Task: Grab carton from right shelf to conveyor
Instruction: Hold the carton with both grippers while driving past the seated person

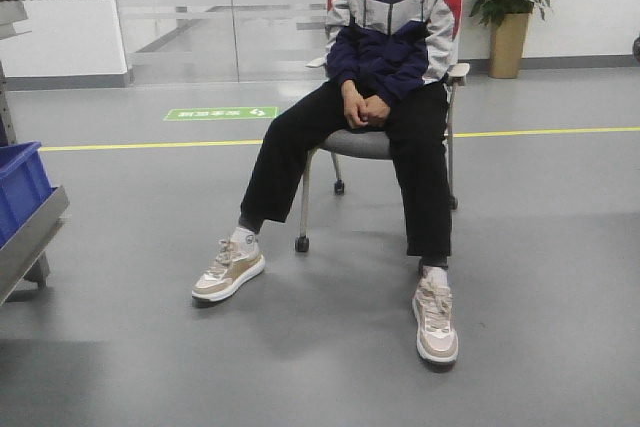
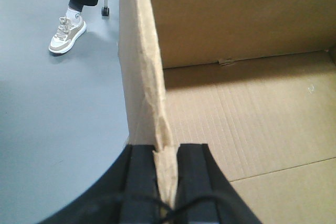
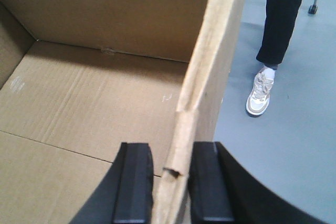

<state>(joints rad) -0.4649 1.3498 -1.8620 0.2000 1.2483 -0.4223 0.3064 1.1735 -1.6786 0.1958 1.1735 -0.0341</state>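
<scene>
The carton (image 2: 247,103) is plain brown corrugated cardboard, matt, with a finely ribbed inner floor. The top edge of the wall in the left gripper is rough and crumpled (the paper frays where it is creased). The left gripper (image 2: 167,187) has smooth, matt black fingers (image 2: 140,182), plastic by the look, and the right gripper (image 3: 170,182) is alike. The floor (image 1: 540,267) is smooth grey with a dull sheen. The bin (image 1: 20,182) is blue plastic, slightly glossy. The chair (image 1: 304,197) has pale metal legs. The jacket (image 1: 390,37) and trousers (image 1: 285,147) are matt cloth. The shoes (image 1: 228,272) are matt, of stitched panels. The partition (image 1: 190,37) is reflective glass.
</scene>
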